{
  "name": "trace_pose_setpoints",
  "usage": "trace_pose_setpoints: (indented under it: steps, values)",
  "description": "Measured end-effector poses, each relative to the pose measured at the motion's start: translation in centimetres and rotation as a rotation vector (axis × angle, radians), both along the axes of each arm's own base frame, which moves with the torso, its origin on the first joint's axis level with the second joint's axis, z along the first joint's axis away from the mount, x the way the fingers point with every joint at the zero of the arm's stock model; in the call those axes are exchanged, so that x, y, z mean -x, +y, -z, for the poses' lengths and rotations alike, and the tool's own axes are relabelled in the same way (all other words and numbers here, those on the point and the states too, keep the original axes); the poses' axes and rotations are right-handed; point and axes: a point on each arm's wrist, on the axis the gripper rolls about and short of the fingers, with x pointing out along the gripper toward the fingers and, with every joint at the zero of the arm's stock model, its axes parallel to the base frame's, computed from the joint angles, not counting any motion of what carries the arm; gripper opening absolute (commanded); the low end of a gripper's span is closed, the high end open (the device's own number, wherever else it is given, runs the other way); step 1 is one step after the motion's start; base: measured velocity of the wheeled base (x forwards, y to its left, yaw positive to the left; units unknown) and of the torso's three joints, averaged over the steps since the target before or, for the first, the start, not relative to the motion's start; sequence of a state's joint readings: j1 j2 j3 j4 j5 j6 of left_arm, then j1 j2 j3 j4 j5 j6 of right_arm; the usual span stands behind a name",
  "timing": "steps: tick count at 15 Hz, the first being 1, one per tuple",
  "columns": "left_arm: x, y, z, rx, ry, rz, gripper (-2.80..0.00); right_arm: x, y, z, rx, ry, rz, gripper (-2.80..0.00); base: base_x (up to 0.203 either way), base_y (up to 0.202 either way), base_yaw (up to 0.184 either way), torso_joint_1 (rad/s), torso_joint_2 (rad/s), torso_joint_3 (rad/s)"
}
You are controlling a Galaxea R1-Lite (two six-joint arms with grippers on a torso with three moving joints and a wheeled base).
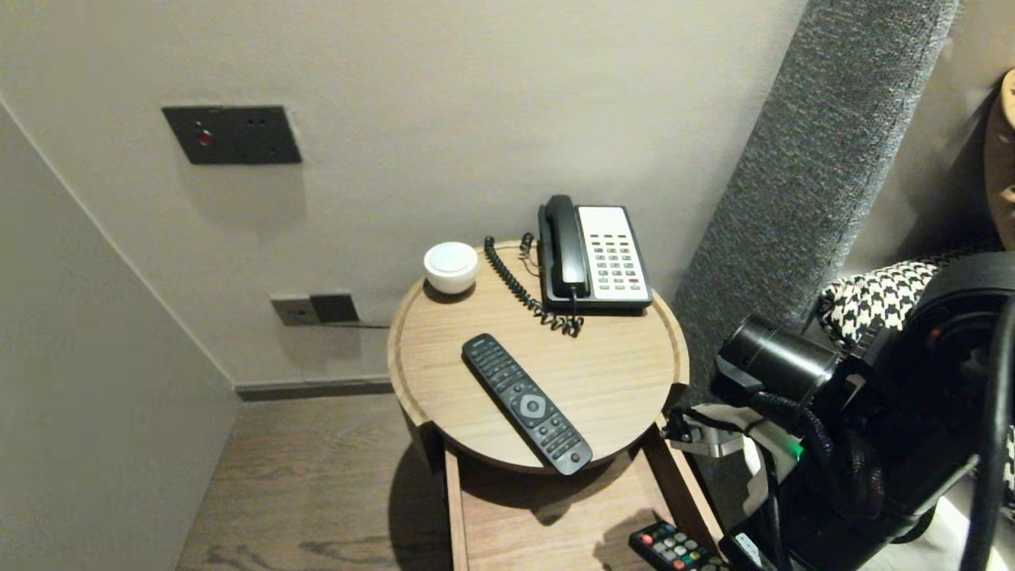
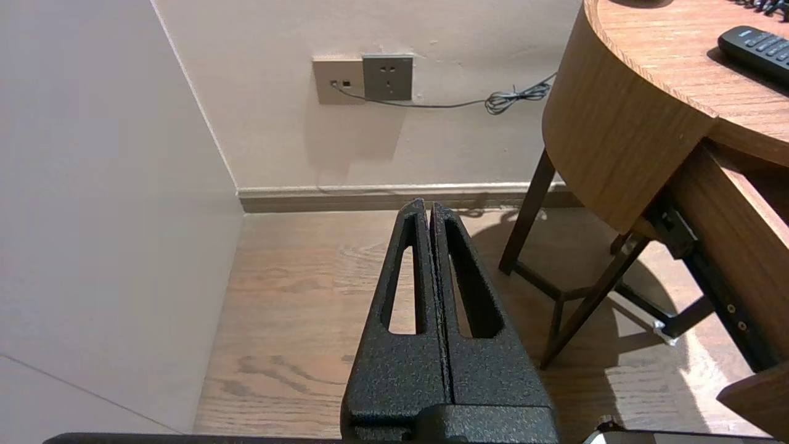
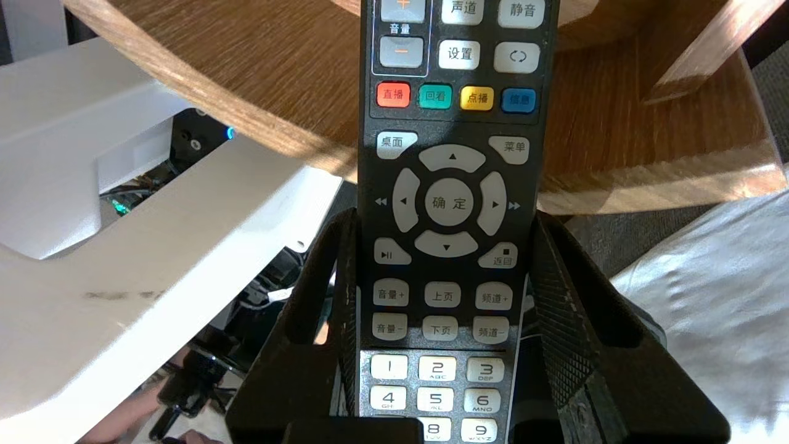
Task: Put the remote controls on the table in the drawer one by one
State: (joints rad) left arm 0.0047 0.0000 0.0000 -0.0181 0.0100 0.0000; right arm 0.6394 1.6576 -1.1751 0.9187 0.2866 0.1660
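The right pincer (image 3: 444, 217) is clamped on a grey-keyed remote (image 3: 450, 123), one finger pressed to each long edge at about the level of its round arrow pad. The number keys lie back between the fingers, and the end with the four coloured buttons points out past the tips. In the head view that remote (image 1: 674, 547) shows at the lower edge, over the near right corner of the pulled-out drawer (image 1: 547, 515) under the round wooden counter (image 1: 618, 373). The right arm (image 1: 833, 444) reaches in from the right.

On the counter top lies a slim black remote (image 1: 526, 403), set at a slant with its near end close to the front rim. Behind it, against the wall, sit a corded telephone (image 1: 596, 254) with its handset on the cradle and a white round dish (image 1: 451, 267) – the two well apart, with the coiled cord running between them.

The left pincer (image 2: 429, 209) is closed on nothing, fingers pressed together, parked low beside the counter above the wooden floor (image 2: 296, 296) – a wall socket (image 2: 387, 77) is ahead of it
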Motion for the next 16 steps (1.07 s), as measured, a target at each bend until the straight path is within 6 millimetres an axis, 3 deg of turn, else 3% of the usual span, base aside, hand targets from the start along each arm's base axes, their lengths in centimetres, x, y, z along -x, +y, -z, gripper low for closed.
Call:
trace_pose_setpoints:
  steps: [16]
  values:
    - [0.0, 0.0, 0.0, 0.000, 0.000, 0.001, -2.80, -3.0, 1.8, 1.6, 0.006, -0.011, -0.003, -2.80, 0.000, 0.000, 0.000, 0.000, 0.00, 0.000]
